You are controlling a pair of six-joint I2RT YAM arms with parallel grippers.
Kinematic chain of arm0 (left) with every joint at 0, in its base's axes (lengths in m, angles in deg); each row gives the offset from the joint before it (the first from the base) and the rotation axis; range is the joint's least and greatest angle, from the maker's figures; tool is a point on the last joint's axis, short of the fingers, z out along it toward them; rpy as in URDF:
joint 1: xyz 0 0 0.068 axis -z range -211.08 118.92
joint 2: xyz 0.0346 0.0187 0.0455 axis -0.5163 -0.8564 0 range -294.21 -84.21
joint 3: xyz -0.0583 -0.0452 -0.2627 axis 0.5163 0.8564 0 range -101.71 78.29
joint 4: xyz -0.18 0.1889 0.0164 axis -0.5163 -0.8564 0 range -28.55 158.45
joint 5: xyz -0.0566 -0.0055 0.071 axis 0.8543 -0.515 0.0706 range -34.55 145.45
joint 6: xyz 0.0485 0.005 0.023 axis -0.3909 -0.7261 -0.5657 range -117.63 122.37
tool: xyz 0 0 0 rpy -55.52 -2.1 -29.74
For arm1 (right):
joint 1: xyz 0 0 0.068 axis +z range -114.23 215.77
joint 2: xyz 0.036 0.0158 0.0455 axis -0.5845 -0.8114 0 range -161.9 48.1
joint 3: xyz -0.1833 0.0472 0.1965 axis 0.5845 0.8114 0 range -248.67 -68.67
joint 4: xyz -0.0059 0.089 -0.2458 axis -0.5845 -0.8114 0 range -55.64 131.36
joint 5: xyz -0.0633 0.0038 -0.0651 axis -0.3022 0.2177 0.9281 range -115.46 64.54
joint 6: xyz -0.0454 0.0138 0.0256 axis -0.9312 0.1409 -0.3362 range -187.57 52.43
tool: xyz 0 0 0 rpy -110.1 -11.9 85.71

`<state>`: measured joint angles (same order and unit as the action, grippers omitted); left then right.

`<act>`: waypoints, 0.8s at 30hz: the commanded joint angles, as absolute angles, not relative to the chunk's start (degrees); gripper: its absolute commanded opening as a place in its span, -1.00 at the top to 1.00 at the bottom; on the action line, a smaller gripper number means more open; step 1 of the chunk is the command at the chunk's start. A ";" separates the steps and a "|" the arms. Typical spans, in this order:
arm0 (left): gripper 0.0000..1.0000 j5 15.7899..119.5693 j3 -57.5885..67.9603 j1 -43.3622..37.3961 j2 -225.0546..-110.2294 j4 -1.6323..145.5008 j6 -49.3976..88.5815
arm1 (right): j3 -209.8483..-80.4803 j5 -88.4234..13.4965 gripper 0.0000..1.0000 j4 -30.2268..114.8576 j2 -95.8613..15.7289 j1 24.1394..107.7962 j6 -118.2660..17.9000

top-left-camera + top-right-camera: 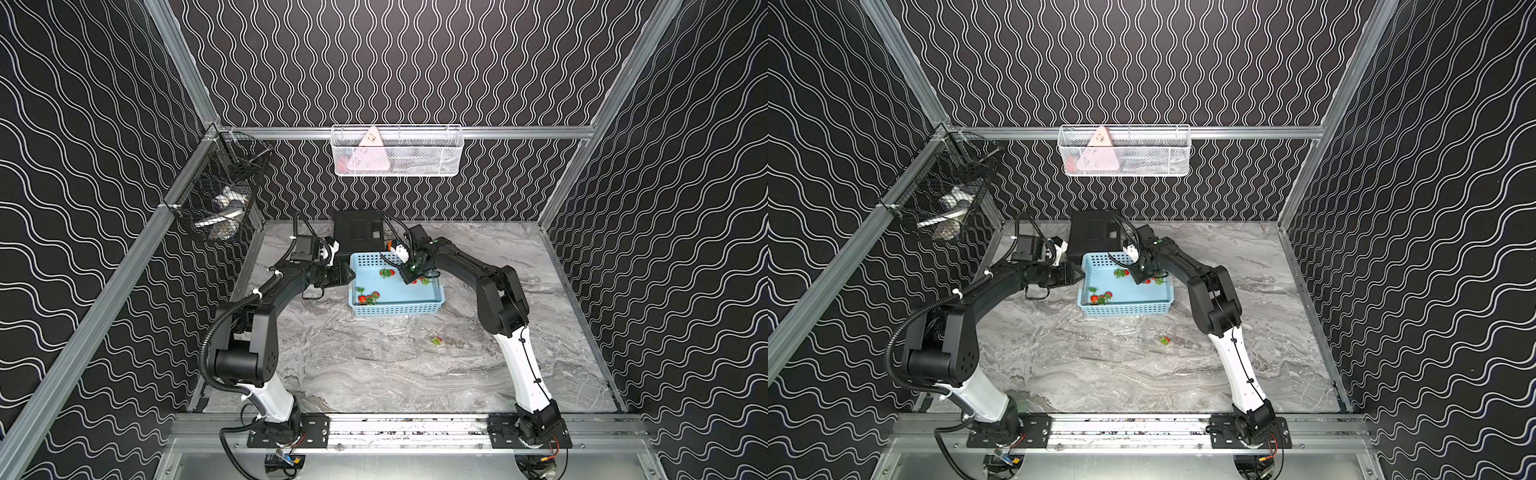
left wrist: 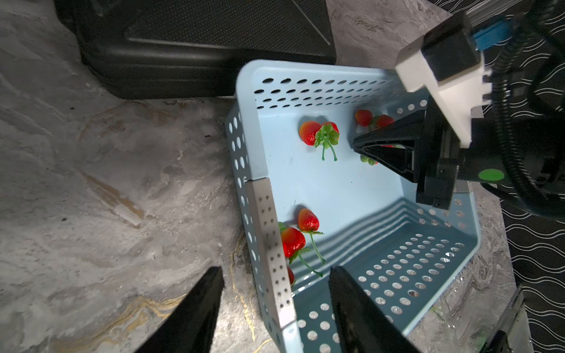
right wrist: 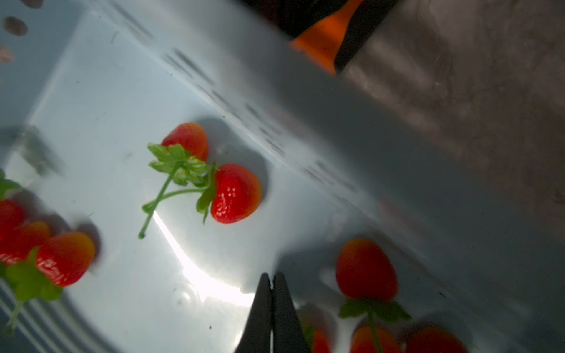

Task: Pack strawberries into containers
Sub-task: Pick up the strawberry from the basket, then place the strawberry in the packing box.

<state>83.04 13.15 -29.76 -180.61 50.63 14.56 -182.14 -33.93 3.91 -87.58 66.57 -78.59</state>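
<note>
**Red berries flat in the blue basket, right jaws pinched**

Most strawberries [image 1: 368,297] lie on their sides on the floor of the blue basket [image 1: 399,308]. A trio sits at its near left corner. A pair [image 3: 235,194] lies mid-floor, tips spread apart and stems running together. More lie by the right wall. A lone berry [image 1: 436,340] rests on the marble table [image 1: 374,374] in front of the basket; whether clear plastic surrounds it cannot be told.

The right arm [image 1: 465,259] bends high at the elbow and pitches down into the basket. The right gripper [image 3: 271,282] is pinched tight, with nothing seen between its tips. The left arm [image 1: 282,286] reaches in low, and the left gripper [image 2: 276,269] stands parted astride the basket's left wall. Berries beneath the right gripper are partly covered.
</note>
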 commanded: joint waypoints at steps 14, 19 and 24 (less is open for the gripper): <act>-0.23 83.88 12.63 -29.76 -180.10 50.17 14.15 | -158.73 -38.98 1.00 7.07 -55.34 66.64 -69.58; -0.22 83.93 12.71 -29.76 -180.19 50.17 14.24 | -142.01 -42.72 1.00 5.45 -41.73 66.70 -62.32; -0.23 84.25 12.62 -29.76 -179.84 50.39 14.41 | -129.29 -44.96 1.00 3.87 -33.88 66.79 -57.70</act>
